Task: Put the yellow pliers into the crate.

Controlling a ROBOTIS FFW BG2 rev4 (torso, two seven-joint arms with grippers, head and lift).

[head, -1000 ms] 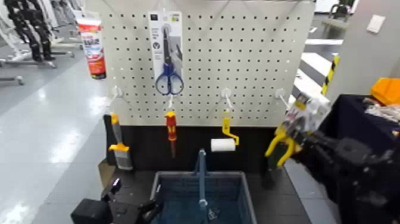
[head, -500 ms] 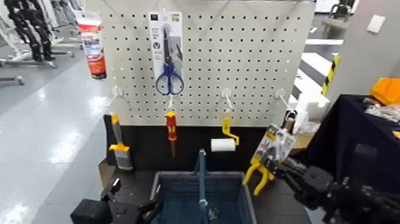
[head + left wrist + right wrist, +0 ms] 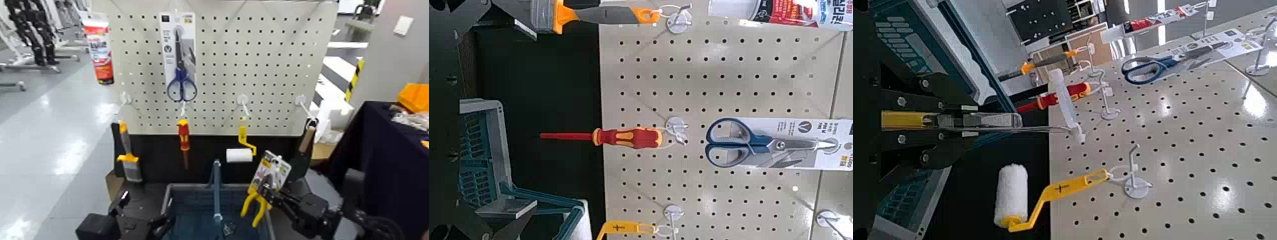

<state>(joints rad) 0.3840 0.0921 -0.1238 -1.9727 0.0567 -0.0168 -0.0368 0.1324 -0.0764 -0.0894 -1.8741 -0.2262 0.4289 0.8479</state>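
Note:
The yellow pliers (image 3: 258, 203), fixed to their white-and-yellow card, hang tilted over the right end of the crate (image 3: 171, 199), a blue-grey mesh basket with a blue centre handle. My right gripper (image 3: 276, 190) is shut on the card, its arm reaching in from the lower right. In the right wrist view the pliers (image 3: 908, 120) show edge-on between the dark fingers (image 3: 923, 150), with the crate (image 3: 905, 38) behind. My left gripper (image 3: 131, 214) rests open at the lower left, beside the crate.
On the pegboard (image 3: 274, 76) hang blue-handled scissors (image 3: 180, 86), a red screwdriver (image 3: 184, 137), a yellow-handled paint roller (image 3: 240, 152), a brush (image 3: 127, 159) and a tube (image 3: 99, 48). A dark-draped table (image 3: 389, 147) stands at the right.
My right gripper has carried the pliers down and to the left, from beside the pegboard's right edge to above the crate's right end. The left arm has not moved.

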